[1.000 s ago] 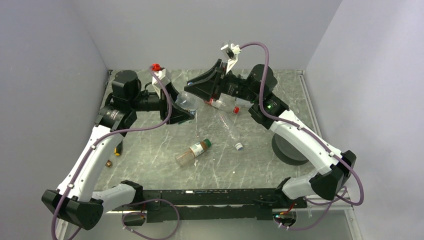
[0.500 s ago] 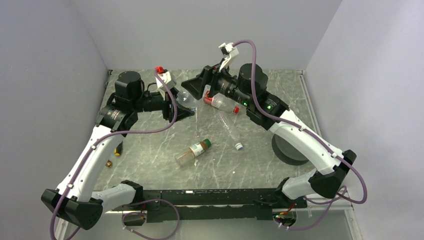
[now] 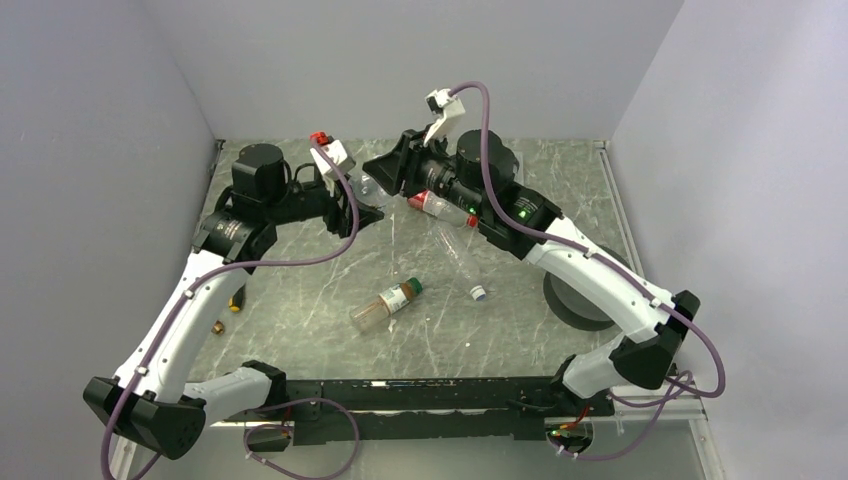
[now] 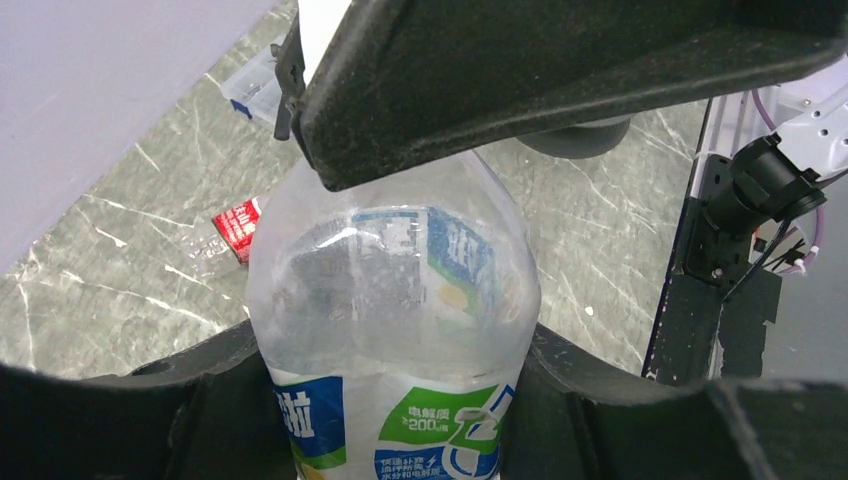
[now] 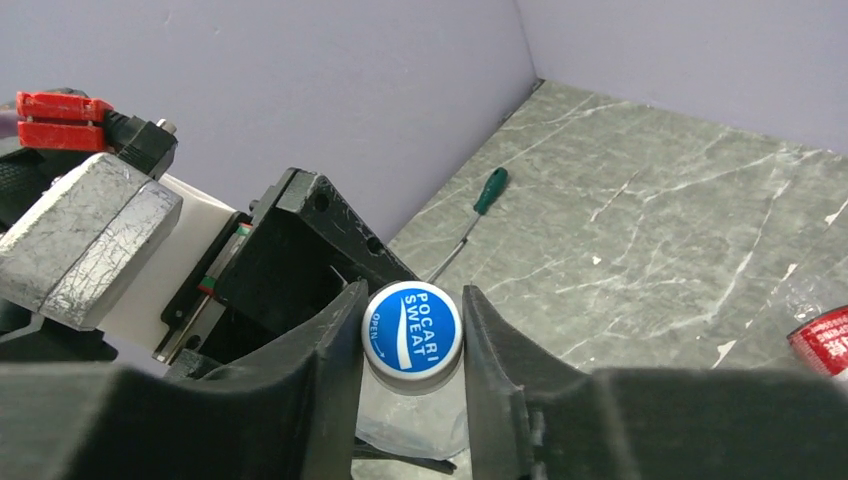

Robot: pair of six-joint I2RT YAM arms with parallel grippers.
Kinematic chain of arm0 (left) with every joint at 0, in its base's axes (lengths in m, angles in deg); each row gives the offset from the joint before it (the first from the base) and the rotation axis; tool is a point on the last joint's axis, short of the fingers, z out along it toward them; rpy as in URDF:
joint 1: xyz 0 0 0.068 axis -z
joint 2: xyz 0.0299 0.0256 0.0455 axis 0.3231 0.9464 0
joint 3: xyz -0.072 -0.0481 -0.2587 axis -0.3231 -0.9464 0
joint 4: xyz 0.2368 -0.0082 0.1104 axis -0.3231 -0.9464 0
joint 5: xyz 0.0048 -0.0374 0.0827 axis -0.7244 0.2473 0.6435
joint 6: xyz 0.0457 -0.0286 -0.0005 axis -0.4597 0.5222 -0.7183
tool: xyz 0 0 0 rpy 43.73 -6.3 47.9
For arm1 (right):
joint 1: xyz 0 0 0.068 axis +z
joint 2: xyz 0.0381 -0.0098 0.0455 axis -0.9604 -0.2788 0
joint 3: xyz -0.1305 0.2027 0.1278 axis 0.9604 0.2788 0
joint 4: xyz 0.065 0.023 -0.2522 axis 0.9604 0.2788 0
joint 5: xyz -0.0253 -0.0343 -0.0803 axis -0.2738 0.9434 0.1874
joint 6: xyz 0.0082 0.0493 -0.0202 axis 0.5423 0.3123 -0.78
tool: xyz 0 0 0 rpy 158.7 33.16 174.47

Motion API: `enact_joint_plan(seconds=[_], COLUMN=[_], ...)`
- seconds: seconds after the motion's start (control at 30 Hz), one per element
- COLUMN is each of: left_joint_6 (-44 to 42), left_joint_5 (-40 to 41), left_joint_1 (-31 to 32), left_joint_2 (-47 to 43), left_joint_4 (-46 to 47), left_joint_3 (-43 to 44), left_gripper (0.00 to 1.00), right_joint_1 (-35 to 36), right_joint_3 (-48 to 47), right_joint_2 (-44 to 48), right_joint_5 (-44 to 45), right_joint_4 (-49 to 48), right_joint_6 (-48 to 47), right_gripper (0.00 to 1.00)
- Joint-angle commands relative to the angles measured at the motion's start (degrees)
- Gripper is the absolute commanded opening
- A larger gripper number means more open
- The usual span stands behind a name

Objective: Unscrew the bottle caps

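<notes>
Shifting closer than before, the right hand (image 5: 412, 312) is pinching the blue cap (image 5: 411, 330), the left hand (image 3: 362, 212) is gripping its bottle (image 4: 390, 290), and the green cap (image 3: 415, 286) is still waiting.

Blue-white cap (image 5: 412, 326), bottle (image 4: 390, 300) label (image 4: 400, 440) seemingly blue-green

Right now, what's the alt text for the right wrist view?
The right gripper pinches a blue-and-white Pocari Sweat cap on a clear bottle. Behind, a green-handled screwdriver lies on the marble table.
</notes>
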State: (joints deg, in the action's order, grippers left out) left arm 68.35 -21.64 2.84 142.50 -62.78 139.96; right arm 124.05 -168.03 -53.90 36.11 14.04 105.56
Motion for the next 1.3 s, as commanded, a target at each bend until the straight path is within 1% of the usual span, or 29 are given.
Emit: enact_joint_plan(seconds=[0.0, 0.17, 0.2, 0.33, 0.47, 0.53, 0.6, 0.7, 0.77, 0.87, 0.9, 0.93, 0.97, 1.0, 1.03, 1.07, 1.1, 1.13, 1.2, 1.27], left_joint_6=[-1.05, 0.48, 0.83, 3.05, 1.22, 3.21, 6.44, 7.94, 8.00, 7.56, 6.99, 6.22, 5.24, 4.16, 3.20, 2.61, 2.38, 1.95, 0.89, 0.66], left_joint_5=[-0.15, -2.51, -3.51, -8.48, -21.91, -27.52, -29.71, -31.41, -32.26, -32.40, -31.93, -30.96, -29.65, -27.97, -25.83, -23.36, -19.79, -17.50, -13.19, -8.67], left_joint_1=[0.06, 0.10, 0.10, 0.09, 0.09, 0.10, 0.03, 0.10, 0.04, 0.03, 0.06, 0.05, 0.10, 0.07, 0.10, 0.06, 0.08, 0.10, 0.10, 0.09], left_joint_2=[-1.27, -0.72, -0.63, -0.79, -0.92, -1.24, -1.52, -1.71, -1.67, -1.99, -2.14, -2.31, -2.43, -2.54, -2.61, -2.71, -2.82, -2.82, -2.82, -2.59], left_joint_4=[1.30, 1.68, 1.66, 1.80, -1.30, -0.39, 1.58, 3.05, 2.77, 1.83, 1.03, 0.36, -0.55, -1.28, -1.86, -1.97, -1.94, -1.88, -1.82, -1.39], left_joint_3=[-0.58, -0.01, 0.27, 1.56, 2.75, 2.33, 1.52, 1.43, 1.98, 2.29, 2.30, 2.23, 2.21, 2.14, 2.05, 1.84, 1.66, 1.41, 0.84, 0.22], left_gripper=[0.15, 0.15, 0.15, 0.15, 0.13, 0.14, 0.15, 0.11, 0.09, 0.08, 0.09, 0.08, 0.08, 0.08, 0.07, 0.07, 0.07, 0.06, 0.05, 0.05], right_joint_1=[0.29, 0.30, 0.30, 0.00, -1.24, -1.65, -2.01, -2.16, -2.16, -2.16, -2.24, -2.25, -2.25, -2.25, -2.25, -2.21, -2.17, -2.16, -1.96, -1.46], right_joint_3=[-2.84, -3.78, -3.87, -0.96, 3.16, 4.91, 6.07, 6.49, 6.91, 6.76, 6.60, 6.31, 5.91, 5.41, 4.56, 3.55, 2.35, 1.26, -0.45, -1.87], right_joint_2=[-0.88, -1.34, -1.37, 0.38, 3.07, 3.94, 4.26, 4.03, 4.16, 4.34, 4.39, 4.49, 4.63, 4.67, 4.71, 4.47, 4.24, 3.94, 3.44, 2.97], right_joint_5=[1.59, -1.40, -2.32, -10.17, -22.78, -27.58, -32.38, -37.22, -38.46, -37.68, -36.84, -35.50, -33.04, -29.52, -25.12, -21.22, -17.76, -14.80, -9.57, -5.47], right_joint_4=[-2.72, -3.25, -3.28, -7.23, -13.62, -16.26, -18.43, -20.27, -20.86, -19.67, -18.95, -17.96, -16.48, -14.61, -12.64, -10.79, -7.03, -5.24, -2.21, 0.48], right_joint_6=[0.79, -0.75, -1.21, -4.33, -5.74, -5.36, -4.68, -4.43, -4.57, -5.40, -5.74, -6.14, -6.53, -6.78, -6.81, -6.93, -6.89, -6.56, -5.81, -5.00], right_gripper=[0.29, 0.03, 0.00, 0.00, 0.00, 0.00, 0.00, 0.00, 0.00, 0.00, 0.02, 0.09, 0.26, 0.57, 0.68, 0.81, 0.86, 0.92, 0.99, 1.00])
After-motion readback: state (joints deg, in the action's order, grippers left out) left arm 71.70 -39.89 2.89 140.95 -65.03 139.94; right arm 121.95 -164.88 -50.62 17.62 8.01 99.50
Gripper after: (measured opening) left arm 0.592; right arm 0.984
